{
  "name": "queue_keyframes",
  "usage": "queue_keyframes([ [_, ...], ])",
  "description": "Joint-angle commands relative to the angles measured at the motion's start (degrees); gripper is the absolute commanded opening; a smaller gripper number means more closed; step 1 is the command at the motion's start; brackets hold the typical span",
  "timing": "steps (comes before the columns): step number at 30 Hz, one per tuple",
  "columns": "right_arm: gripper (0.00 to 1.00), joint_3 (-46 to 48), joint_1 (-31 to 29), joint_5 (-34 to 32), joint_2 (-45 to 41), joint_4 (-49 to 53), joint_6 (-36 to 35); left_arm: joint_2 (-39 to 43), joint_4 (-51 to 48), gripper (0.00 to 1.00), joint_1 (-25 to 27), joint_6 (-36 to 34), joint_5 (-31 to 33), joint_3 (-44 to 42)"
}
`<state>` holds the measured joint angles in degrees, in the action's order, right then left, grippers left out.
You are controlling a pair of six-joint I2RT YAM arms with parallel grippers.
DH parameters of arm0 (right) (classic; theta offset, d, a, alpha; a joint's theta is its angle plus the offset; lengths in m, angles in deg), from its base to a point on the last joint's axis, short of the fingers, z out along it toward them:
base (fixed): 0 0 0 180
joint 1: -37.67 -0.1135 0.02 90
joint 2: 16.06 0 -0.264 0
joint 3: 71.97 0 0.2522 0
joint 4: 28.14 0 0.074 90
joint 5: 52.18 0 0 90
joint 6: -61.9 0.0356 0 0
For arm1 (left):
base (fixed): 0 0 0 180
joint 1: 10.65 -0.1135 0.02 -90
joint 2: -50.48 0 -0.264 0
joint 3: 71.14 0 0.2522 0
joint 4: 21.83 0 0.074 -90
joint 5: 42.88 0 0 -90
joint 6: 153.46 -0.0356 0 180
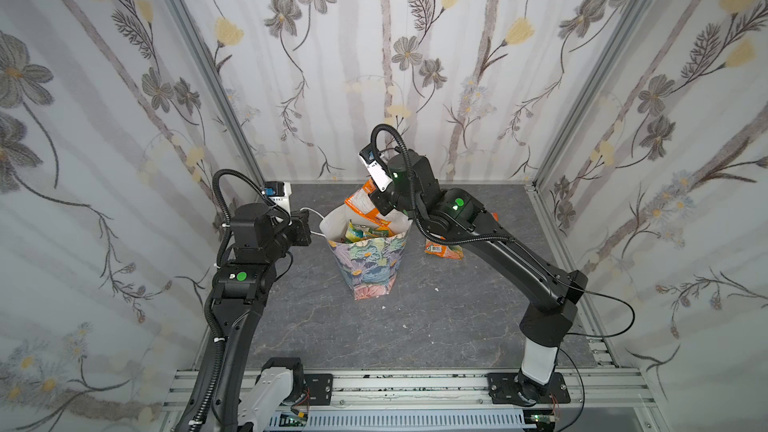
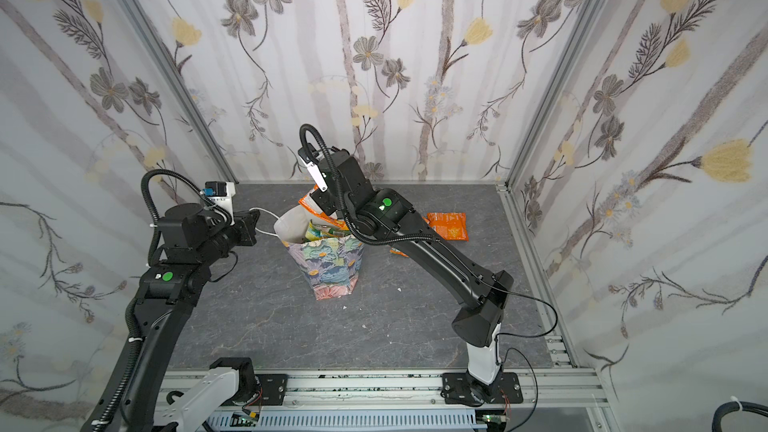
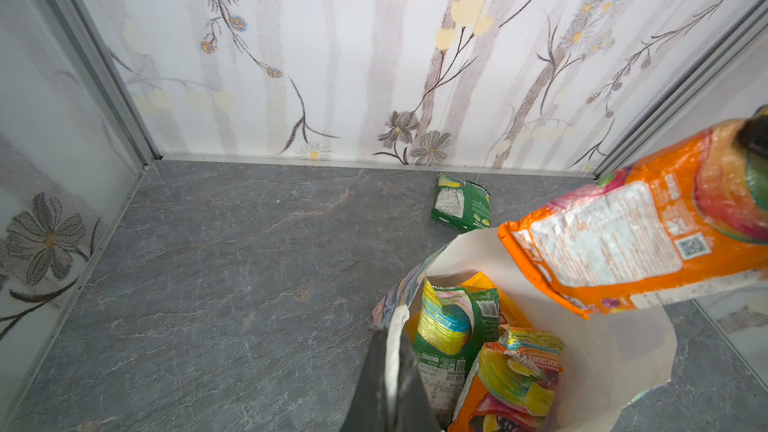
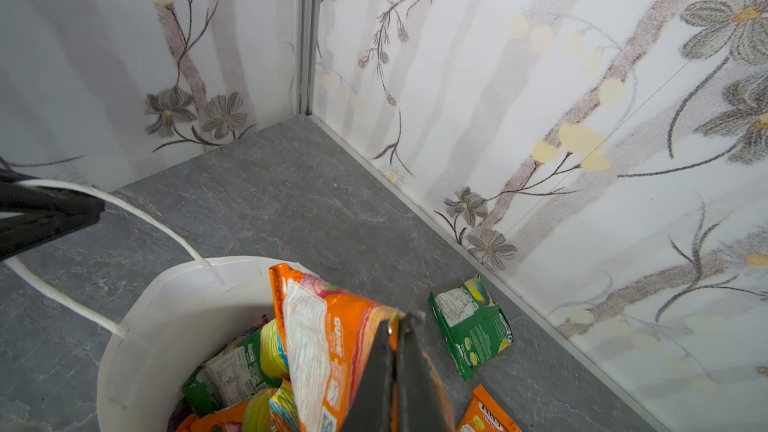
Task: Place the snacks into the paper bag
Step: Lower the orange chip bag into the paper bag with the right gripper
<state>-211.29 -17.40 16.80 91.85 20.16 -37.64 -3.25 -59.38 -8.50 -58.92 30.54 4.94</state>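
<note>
Right hand [image 4: 398, 320] grips an orange crinkly packet [image 4: 328, 334] over the floral paper bag [image 1: 365, 263]. Left hand [image 3: 392, 326] pinches its white cord handle [image 4: 137, 214]. Only the wrist views show a green packet [image 3: 461, 203] on the table.

FOX'S, small FRUITS under it, on loose orange packet [image 4: 487, 414] lying on the table near green packet [image 4: 469, 326], right wrist view. Held orange packet [image 1: 360, 204], frame right in left wrist view: QR code, fine print unreadable
</note>
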Motion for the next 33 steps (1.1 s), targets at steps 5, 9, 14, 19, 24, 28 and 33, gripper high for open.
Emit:
queue_keyframes([
  [5, 0.00, -1.1, -1.8, -8.5, 1.0, 0.5, -1.8, 0.0, 2.1, 0.00, 0.0, -0.4, 0.0, 0.2],
  [9, 0.00, -1.6, -2.3, -9.2, 1.1, -0.7, -2.7, 0.0, 2.1, 0.00, 0.0, -0.4, 0.0, 0.3],
  [14, 0.00, -4.5, -2.4, -9.7, 2.1, -1.7, -3.4, 0.1, 2.0, 0.00, 0.1, -0.4, 0.2, 0.2],
  [19, 0.00, -4.9, -2.8, -10.3, 2.7, -2.3, -3.8, 0.6, 2.0, 0.00, 0.1, -0.4, 0.6, -0.1],
  [24, 0.00, -5.0, -3.9, -12.9, 4.1, 1.5, -3.7, 1.2, 2.5, 0.00, 0.2, -1.0, 2.2, -1.1],
  [28, 0.00, -4.8, -3.8, -12.1, 4.4, 3.5, -4.2, 0.8, 2.5, 0.00, 0.3, -1.0, 1.5, -0.8],
  [33, 0.00, -4.7, -3.7, -7.4, 7.3, 3.1, -8.2, 0.5, 2.3, 0.00, 0.4, -0.9, 1.6, -0.2],
])
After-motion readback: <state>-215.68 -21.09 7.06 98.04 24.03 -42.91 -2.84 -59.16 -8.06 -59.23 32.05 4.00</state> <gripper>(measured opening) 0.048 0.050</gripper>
